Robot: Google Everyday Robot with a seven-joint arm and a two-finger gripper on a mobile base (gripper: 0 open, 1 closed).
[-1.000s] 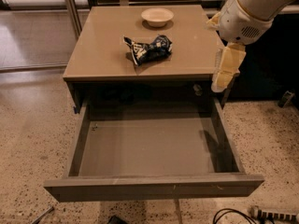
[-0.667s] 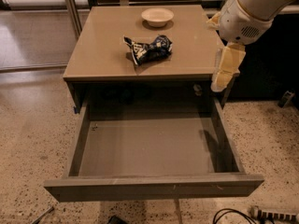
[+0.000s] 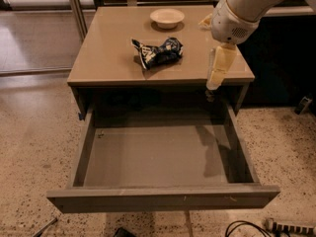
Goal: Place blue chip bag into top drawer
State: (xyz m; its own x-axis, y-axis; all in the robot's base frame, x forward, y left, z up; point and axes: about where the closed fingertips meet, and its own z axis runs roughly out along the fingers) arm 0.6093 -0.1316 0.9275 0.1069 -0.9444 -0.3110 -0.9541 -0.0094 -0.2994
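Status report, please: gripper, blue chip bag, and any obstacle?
Gripper at right front edge of cabinet, holding nothing. Blue chip bag on cabinet top. Top drawer open, nothing in the way.

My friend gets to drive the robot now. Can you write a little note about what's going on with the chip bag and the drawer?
gripper: hangs pointing down over the right front edge of the cabinet top, with no bag in it.
blue chip bag: lies on the cabinet top, left of the gripper and apart from it, in front of the cream bowl.
top drawer: pulled open; the bag is not in it.
Done: drawer is open.
Left: grasp the bag, carry it over the drawer, let it go inside.
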